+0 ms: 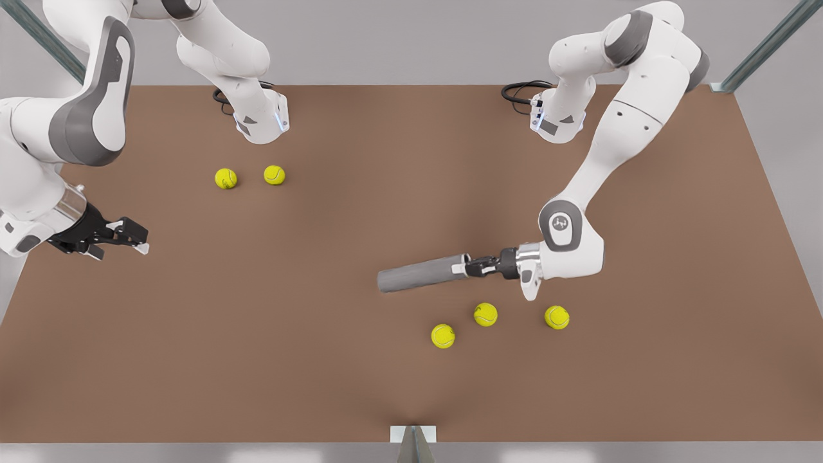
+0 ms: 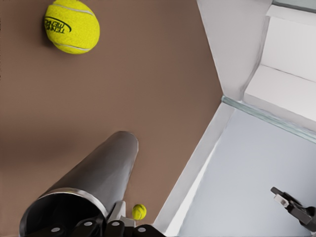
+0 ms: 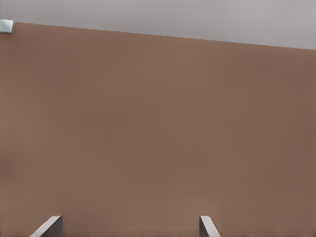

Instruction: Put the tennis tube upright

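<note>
The tennis tube (image 1: 418,273) is a slim grey cylinder lying almost level over the brown table (image 1: 321,257), right of centre in the front view. My left gripper (image 1: 472,265) is shut on the rim of its hollow end, which faces the front view's right. The left wrist view looks along the tube (image 2: 94,182) from that open end, one pale finger (image 2: 116,213) pressed to its rim. I cannot tell whether the tube touches the table. My right gripper (image 1: 132,238) waits open at the front view's left edge, its fingertips (image 3: 49,226) wide apart above bare table.
Three yellow tennis balls (image 1: 485,314) lie just in front of the tube. Two more balls (image 1: 226,178) sit at the back left, near an arm base (image 1: 260,119). A small bracket (image 1: 413,436) marks the table's front edge.
</note>
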Motion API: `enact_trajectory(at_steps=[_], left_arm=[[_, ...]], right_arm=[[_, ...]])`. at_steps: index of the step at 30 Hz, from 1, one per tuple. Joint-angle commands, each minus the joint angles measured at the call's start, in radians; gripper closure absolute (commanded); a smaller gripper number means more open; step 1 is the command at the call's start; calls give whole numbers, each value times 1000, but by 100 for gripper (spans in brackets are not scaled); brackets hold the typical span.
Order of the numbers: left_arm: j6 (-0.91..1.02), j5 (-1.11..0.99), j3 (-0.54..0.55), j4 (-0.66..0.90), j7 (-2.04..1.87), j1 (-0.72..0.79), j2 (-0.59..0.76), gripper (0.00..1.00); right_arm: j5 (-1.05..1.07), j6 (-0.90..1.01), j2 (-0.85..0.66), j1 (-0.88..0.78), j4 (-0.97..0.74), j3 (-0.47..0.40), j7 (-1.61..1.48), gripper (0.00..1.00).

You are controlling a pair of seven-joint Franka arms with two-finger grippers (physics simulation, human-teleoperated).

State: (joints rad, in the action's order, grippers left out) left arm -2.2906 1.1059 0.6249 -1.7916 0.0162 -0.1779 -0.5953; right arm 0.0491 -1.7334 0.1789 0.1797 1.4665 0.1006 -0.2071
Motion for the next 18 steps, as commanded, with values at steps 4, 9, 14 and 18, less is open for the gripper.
enact_trajectory(at_steps=[4,9,14,18], left_arm=[[0,-69,-1,0,-31,-8,14,79],[10,-164,-4,0,-123,-12,55,79],[11,-213,-7,1,-194,-12,97,79],[43,-368,-8,20,-320,-20,132,79]], right_arm=[[0,0,-1,0,-2,1,0,0],[0,6,-1,0,-3,1,0,0],[0,8,1,9,-2,1,0,0],[8,-46,14,7,-6,-1,-2,0]])
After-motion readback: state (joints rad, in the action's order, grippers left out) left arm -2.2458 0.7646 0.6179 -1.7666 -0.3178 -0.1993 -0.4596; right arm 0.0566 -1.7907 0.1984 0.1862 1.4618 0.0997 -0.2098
